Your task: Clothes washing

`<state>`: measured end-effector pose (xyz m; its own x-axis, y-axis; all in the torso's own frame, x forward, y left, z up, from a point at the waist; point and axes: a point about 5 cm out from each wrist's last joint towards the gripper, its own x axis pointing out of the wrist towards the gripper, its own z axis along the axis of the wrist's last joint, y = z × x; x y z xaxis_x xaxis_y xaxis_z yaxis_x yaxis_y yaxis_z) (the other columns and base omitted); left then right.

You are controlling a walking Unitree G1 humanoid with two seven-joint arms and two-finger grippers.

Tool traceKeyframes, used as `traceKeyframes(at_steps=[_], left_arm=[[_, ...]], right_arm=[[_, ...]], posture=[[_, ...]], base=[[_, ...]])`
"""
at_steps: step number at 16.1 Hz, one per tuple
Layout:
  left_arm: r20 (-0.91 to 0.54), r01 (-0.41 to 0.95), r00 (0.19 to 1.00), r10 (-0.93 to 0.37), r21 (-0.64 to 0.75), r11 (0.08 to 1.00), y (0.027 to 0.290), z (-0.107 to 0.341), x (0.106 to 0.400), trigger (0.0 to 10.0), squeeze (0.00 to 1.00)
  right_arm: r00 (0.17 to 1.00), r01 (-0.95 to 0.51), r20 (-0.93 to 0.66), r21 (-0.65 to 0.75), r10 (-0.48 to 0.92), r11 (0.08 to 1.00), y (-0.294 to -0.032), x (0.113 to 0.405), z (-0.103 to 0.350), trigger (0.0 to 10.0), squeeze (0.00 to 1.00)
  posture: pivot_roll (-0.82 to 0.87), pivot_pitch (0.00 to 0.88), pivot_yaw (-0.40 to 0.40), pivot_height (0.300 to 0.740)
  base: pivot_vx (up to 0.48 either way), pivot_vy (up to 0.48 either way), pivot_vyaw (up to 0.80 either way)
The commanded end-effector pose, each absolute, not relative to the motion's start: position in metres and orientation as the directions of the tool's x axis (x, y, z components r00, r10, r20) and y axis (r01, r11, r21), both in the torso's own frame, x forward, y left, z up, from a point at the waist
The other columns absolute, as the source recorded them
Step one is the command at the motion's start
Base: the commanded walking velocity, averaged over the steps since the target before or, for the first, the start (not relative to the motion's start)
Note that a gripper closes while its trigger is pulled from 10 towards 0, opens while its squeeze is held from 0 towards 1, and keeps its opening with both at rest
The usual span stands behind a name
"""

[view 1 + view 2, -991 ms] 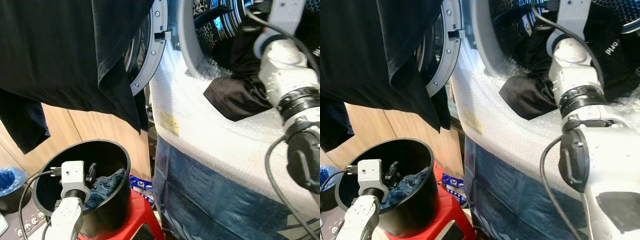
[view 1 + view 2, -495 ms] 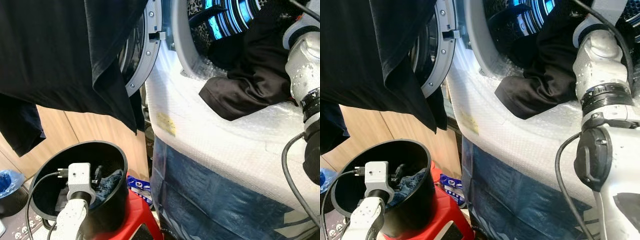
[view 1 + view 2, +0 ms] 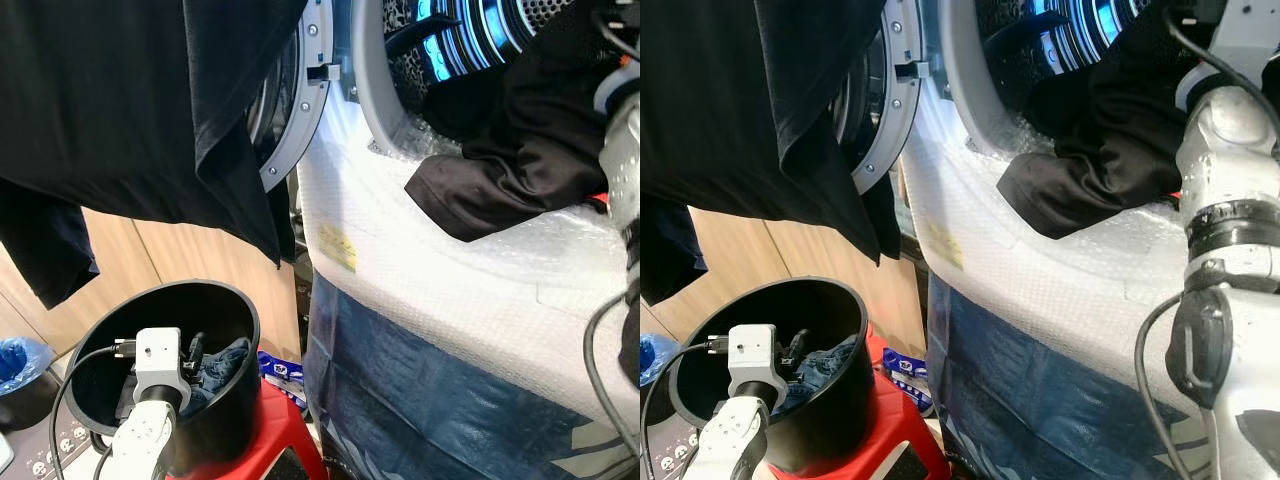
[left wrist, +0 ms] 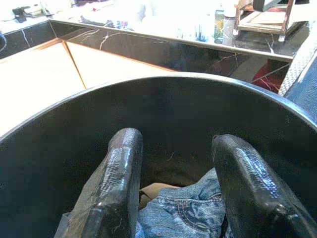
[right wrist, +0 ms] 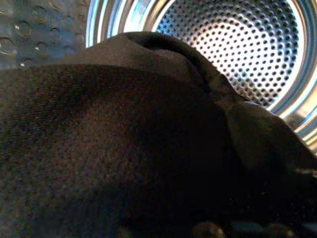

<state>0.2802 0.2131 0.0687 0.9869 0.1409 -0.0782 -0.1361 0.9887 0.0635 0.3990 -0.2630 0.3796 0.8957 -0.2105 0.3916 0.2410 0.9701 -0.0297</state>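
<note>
**A:** So how's that black garment [image 3: 500, 170] going to handle? It's half in the washer drum [image 5: 247, 49], with one end flopped out over the door rim onto the bubble-wrapped front [image 3: 450, 290].

**B:** Looks like thin, slightly shiny cloth, so my guess is light, totally limp and a bit slippery. No stiffness to steer it by; push one spot and the rest just bunches. I'd pinch a thick fold near the hanging end, not a single layer, or it'll slide out.

**A:** Which way does it lie?

**B:** Long axis runs from deep in the drum out and down toward the robot's left, and the loose end points at the floor. To load it, that end has to go up and inward.

**A:** And the tools?

**B:** The right arm [image 3: 1230, 200] reaches up into the opening and its wrist camera is buried in dark fabric, so whether its fingers are apart or together I cannot tell. The left tool [image 4: 173, 198] hangs inside the black bucket [image 3: 230, 310], fingers apart and holding nothing, just above the jeans [image 4: 188, 213].
</note>
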Motion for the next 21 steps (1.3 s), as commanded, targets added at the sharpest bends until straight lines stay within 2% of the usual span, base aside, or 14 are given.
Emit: traceKeyframes(at_steps=[1, 2, 5, 9, 10, 12, 14, 17, 21], left_arm=[[-0.083, -0.143, 0.985, 0.15, 0.079, 0.987, 0.217, 0.07, 0.279, 10.0, 0.0], [-0.084, -0.141, 0.985, 0.148, 0.081, 0.987, 0.218, 0.07, 0.279, 10.0, 0.0], [-0.087, -0.148, 0.984, 0.155, 0.083, 0.985, 0.221, 0.07, 0.277, 10.0, 0.0], [-0.088, -0.141, 0.985, 0.149, 0.093, 0.986, 0.222, 0.071, 0.277, 10.0, 0.0], [-0.086, -0.142, 0.985, 0.15, 0.094, 0.985, 0.223, 0.072, 0.279, 10.0, 0.0], [-0.085, -0.145, 0.985, 0.153, 0.096, 0.985, 0.224, 0.073, 0.278, 10.0, 0.0], [-0.087, -0.15, 0.983, 0.159, 0.099, 0.984, 0.226, 0.072, 0.277, 10.0, 0.0], [-0.086, -0.154, 0.983, 0.163, 0.101, 0.983, 0.227, 0.073, 0.277, 10.0, 0.0], [-0.089, -0.154, 0.983, 0.163, 0.102, 0.983, 0.227, 0.073, 0.278, 10.0, 0.0]], right_arm=[[0.9, 0.226, 0.394, -0.047, -0.189, 0.973, -0.262, 0.398, 0.378, 10.0, 1.0], [0.905, 0.203, 0.397, -0.083, -0.154, 0.976, -0.261, 0.397, 0.372, 10.0, 1.0], [0.887, 0.223, 0.433, -0.089, -0.164, 0.971, -0.274, 0.386, 0.365, 10.0, 1.0], [0.877, 0.167, 0.473, -0.133, -0.085, 0.977, -0.259, 0.373, 0.361, 10.0, 1.0], [0.865, 0.183, 0.495, -0.162, -0.08, 0.97, -0.258, 0.369, 0.363, 10.0, 1.0], [0.788, 0.233, 0.608, -0.151, -0.095, 0.961, -0.261, 0.353, 0.387, 10.0, 1.0], [0.816, 0.187, 0.577, -0.183, -0.048, 0.965, -0.254, 0.348, 0.386, 10.0, 1.0], [0.834, 0.254, 0.543, -0.214, -0.101, 0.943, -0.268, 0.342, 0.376, 10.0, 1.0], [0.893, 0.19, 0.449, -0.335, -0.021, 0.923, -0.263, 0.338, 0.358, 10.0, 1.0]], posture=[[0.05, 0.0, 0.076, 0.74], [0.05, 0.0, 0.08, 0.74], [0.04, 0.0, 0.084, 0.74], [0.04, 0.0, 0.096, 0.74], [0.04, 0.0, 0.098, 0.74], [0.04, 0.0, 0.093, 0.74], [0.05, 0.0, 0.091, 0.74], [0.04, 0.0, 0.088, 0.74], [0.03, 0.0, 0.088, 0.74]], base=[[0.0, 0.0, 0.0], [0.0, 0.0, 0.0], [0.0, 0.0, 0.0], [0.0, 0.0, 0.0], [0.0, 0.0, 0.0], [0.0, 0.0, 0.0], [0.0, 0.0, 0.0], [0.0, 0.0, 0.0], [0.0, 0.0, 0.0]])
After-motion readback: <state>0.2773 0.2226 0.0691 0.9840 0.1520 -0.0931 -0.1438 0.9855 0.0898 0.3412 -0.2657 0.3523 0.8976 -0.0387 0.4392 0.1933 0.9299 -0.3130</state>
